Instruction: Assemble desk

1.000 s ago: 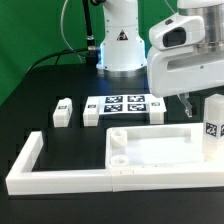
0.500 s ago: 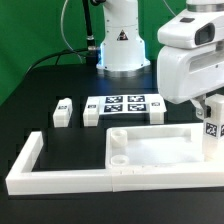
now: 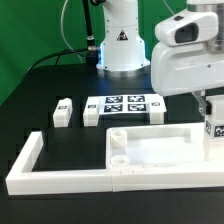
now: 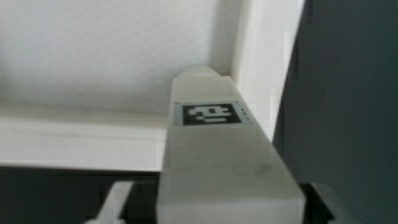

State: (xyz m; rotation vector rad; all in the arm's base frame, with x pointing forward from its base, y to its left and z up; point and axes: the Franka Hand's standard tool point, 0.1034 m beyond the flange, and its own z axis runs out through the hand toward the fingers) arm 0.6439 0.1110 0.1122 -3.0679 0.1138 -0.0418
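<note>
The white desk top (image 3: 150, 150) lies rim-up at the front, with round holes at its corners. A white leg (image 3: 213, 128) with a square tag stands upright at the top's near corner, on the exterior view's right. My gripper (image 3: 211, 110) hangs over that leg with its fingers down on both sides of it. In the wrist view the leg (image 4: 217, 150) fills the gap between my gripper's (image 4: 217, 206) fingers, and the top's rim (image 4: 107, 125) lies beneath. Two loose legs (image 3: 64, 112) (image 3: 90, 112) lie on the exterior view's left.
The marker board (image 3: 125, 103) lies behind the desk top, with another white block (image 3: 157, 110) at its end. White border bars (image 3: 25, 165) run along the front and the exterior view's left. The robot base (image 3: 120, 45) stands at the back.
My gripper has closed on the upright leg. The leg and the desk top have stayed in place.
</note>
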